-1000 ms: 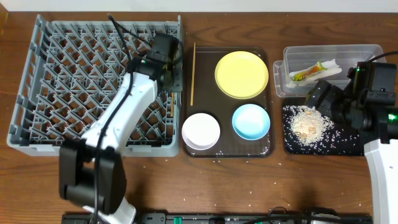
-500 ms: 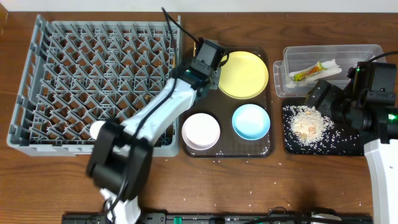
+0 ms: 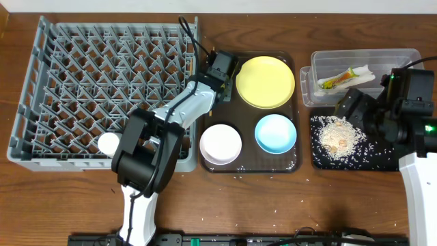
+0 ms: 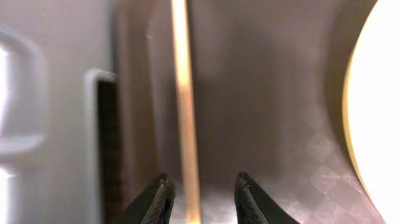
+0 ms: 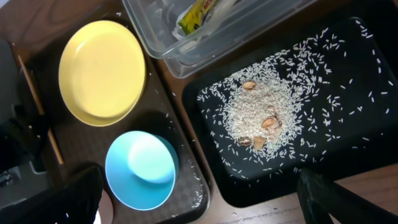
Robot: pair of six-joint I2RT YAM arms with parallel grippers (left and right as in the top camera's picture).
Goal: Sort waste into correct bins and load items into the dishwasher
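Now our left gripper (image 4: pixel 202 186) sits over the chopstick (image 4: pixel 183 112), jaws apart on each side, ready to pinch it; our right gripper (image 5: pixel 202 186) hangs wide open over the rice (image 5: pixel 261 112).

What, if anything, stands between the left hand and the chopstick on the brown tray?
Nothing visible. The chopstick lies bare on the tray, right between the parted fingertips of the left hand; the yellow plate sits aside.

The left gripper (image 4: pixel 200 190) is stretched over the left edge of the brown tray (image 3: pixel 247 117), jaws narrowly parted. The right gripper (image 5: pixel 202 196) is poised to the right of that tray, jaws spread wide.
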